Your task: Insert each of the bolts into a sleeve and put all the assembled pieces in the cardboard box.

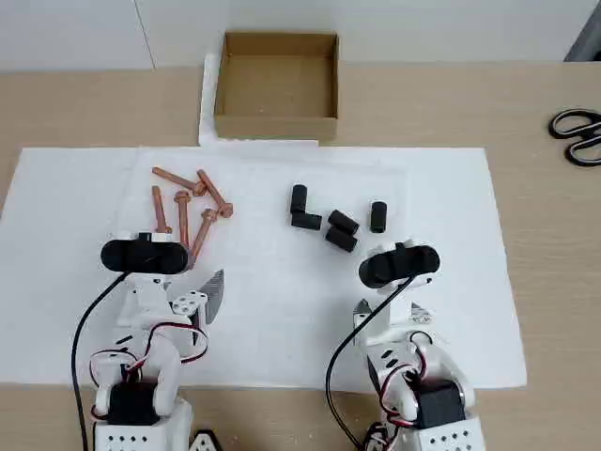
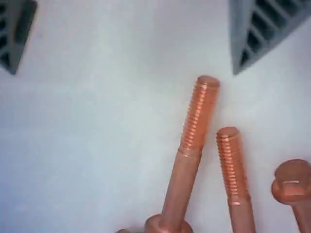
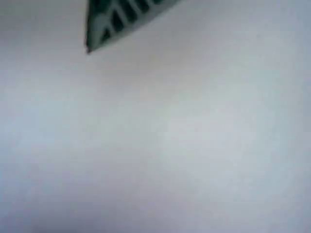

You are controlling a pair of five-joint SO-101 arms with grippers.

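Five copper-coloured threaded metal bolts [image 1: 182, 216] are lying scattered on the white paper sheet [image 1: 282, 310] covering the wooden desk [image 1: 75, 103]. They are just ahead of the left end effector [image 2: 131, 34], whose grey fingers [image 2: 257, 29] are being held apart near two threaded tips. Five black cylindrical sleeves [image 1: 342, 223] are lying just ahead of the right end effector [image 3: 114, 22], whose state cannot be told. The open brown cardboard box [image 1: 277, 127] is sitting beyond both groups.
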